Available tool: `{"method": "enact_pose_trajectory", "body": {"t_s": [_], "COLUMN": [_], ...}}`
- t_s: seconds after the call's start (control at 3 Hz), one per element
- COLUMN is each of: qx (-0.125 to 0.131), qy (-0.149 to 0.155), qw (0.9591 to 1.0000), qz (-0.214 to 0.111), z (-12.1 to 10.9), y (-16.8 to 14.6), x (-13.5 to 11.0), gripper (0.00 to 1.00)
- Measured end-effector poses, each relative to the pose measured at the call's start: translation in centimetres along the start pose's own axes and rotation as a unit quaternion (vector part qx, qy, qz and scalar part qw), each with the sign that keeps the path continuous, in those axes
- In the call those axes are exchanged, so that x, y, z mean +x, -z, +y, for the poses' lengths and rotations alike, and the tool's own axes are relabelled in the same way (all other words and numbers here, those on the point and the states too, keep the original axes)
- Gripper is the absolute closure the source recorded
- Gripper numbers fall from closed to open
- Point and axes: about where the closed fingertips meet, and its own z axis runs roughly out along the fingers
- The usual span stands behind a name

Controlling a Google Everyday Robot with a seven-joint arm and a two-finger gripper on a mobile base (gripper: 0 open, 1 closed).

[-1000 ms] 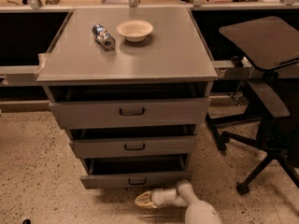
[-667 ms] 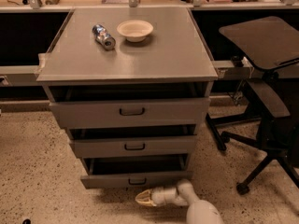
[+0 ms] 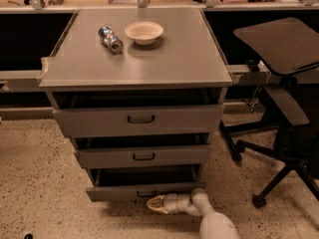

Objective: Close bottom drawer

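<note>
Down near the speckled floor, the gripper (image 3: 151, 202) lies sideways just in front of the bottom drawer (image 3: 119, 192), jaws drawn together to a point below its handle. That drawer stands partly pulled out. On the tabletop (image 3: 164, 63) rest a crushed can (image 3: 110, 39) and a bowl (image 3: 143, 32).

The grey cabinet top (image 3: 164, 63), well above and beyond the gripper (image 3: 155, 203), carries a white bowl (image 3: 144, 32) and, just to its left, a can (image 3: 110, 39) lying on its side. The gripper hangs low over the speckled floor (image 3: 40, 183), near the cabinet's foot.
</note>
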Motion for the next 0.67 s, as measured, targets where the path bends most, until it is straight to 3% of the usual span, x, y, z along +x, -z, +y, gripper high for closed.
{"method": "enact_pose_trajectory", "body": {"t_s": [0.33, 0.67], "qx": [0.012, 0.014], "qy": [0.021, 0.024], "qw": [0.9997, 0.9996], "qz": [0.007, 0.008], "z": [-1.48, -1.42], "y": [0.05, 0.12], "x": [-0.25, -0.31], "gripper": [1.0, 1.0]}}
